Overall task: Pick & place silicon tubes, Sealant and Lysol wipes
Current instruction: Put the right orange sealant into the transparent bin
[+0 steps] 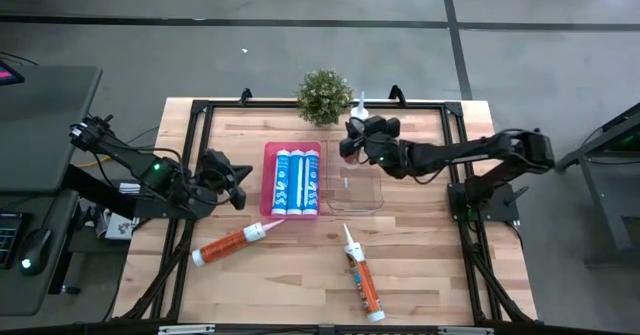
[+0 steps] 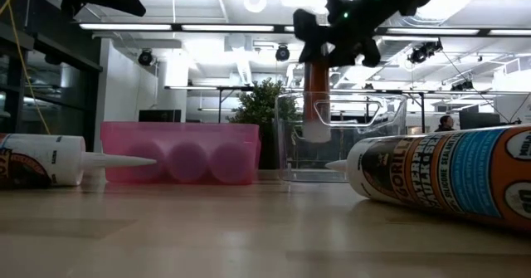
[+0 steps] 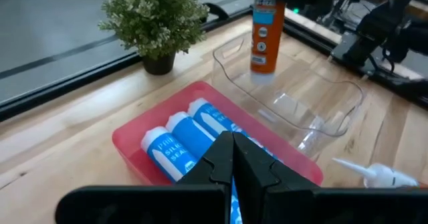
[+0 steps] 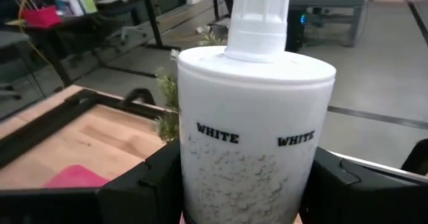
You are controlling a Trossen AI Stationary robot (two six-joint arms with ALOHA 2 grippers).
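My right gripper [image 1: 355,143] is shut on an orange sealant tube [image 2: 315,95] with a white nozzle. It holds the tube upright at the far end of the clear container [image 1: 353,187]. In the low view the tube's lower end [image 2: 315,133] shows through the container's clear wall, below its rim. Blue silicone tubes [image 1: 297,180] lie side by side in the pink tray [image 1: 268,185]. Two more orange sealant tubes [image 1: 235,243] [image 1: 362,280] lie on the table. My left gripper [image 1: 238,180] waits shut, just left of the tray. The Lysol wipes are out of view. My right gripper pinches the sealant tube's upper body [image 4: 247,157], just below its white shoulder, between its two fingers [image 4: 144,180]. The fingers come roughly level from the table's right side and lie across the tube. The tube stands upright, nozzle up, and its lower end hangs clear of the container's floor.
A small potted plant [image 1: 323,95] stands at the table's far edge, close behind the tray and container. A dark frame [image 1: 200,110] runs around the tabletop. Bare wood lies between the two loose tubes near the front edge.
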